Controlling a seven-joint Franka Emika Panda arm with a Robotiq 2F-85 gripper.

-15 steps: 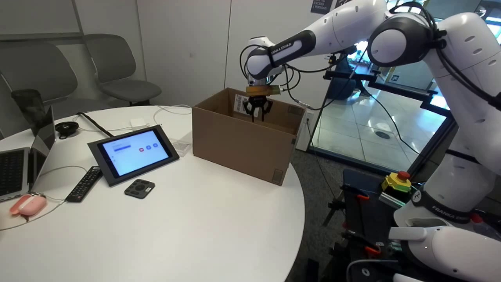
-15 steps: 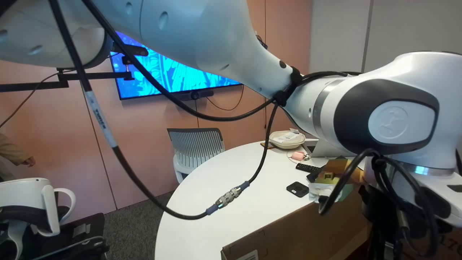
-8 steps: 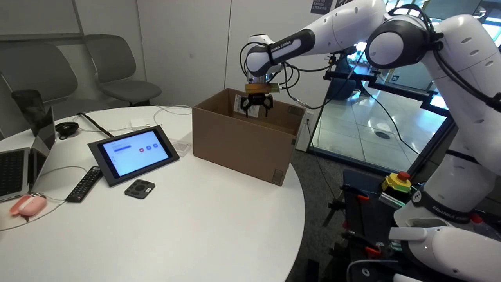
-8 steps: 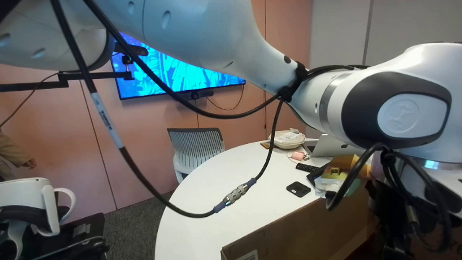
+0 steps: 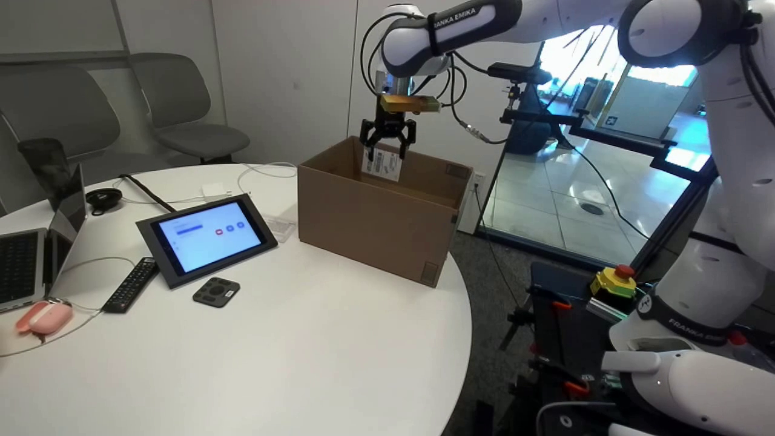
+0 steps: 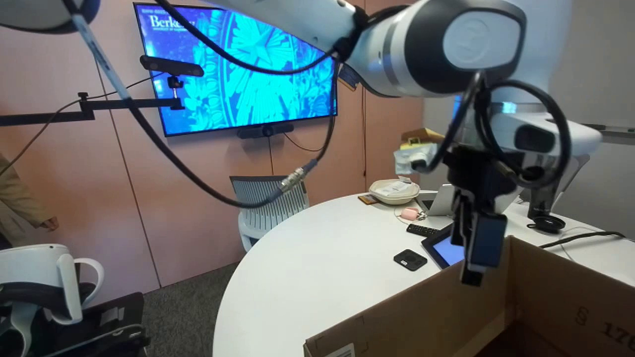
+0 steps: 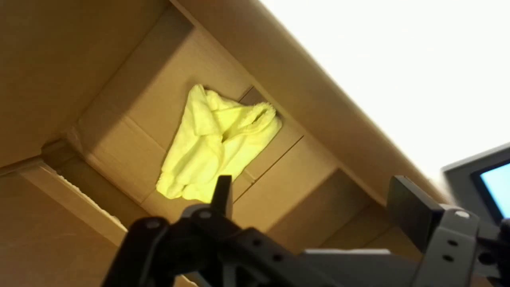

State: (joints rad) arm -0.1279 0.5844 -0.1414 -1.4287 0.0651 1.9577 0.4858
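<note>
A crumpled yellow cloth (image 7: 215,147) lies on the floor of an open cardboard box (image 5: 375,224), as the wrist view shows. Both exterior views hide the cloth behind the box walls. My gripper (image 5: 387,155) points down over the box, its fingertips at about the height of the far wall's rim. In the wrist view the gripper (image 7: 312,183) is open, with wide-spread fingers and nothing between them. One finger overlaps the cloth's lower edge in that picture, but the cloth sits well below it. The gripper (image 6: 469,263) appears over the box in an exterior view too.
On the round white table (image 5: 315,345) stand a tablet (image 5: 209,236), a remote (image 5: 130,284), a small black device (image 5: 216,292), a laptop (image 5: 21,263) and a pink case (image 5: 48,318). The box stands at the table's edge, with a label (image 5: 382,165) inside.
Down inside the box one second ago, the gripper had its fingers closer together. They have since spread, and the arm has risen, bringing the fingertips up near the rim.
</note>
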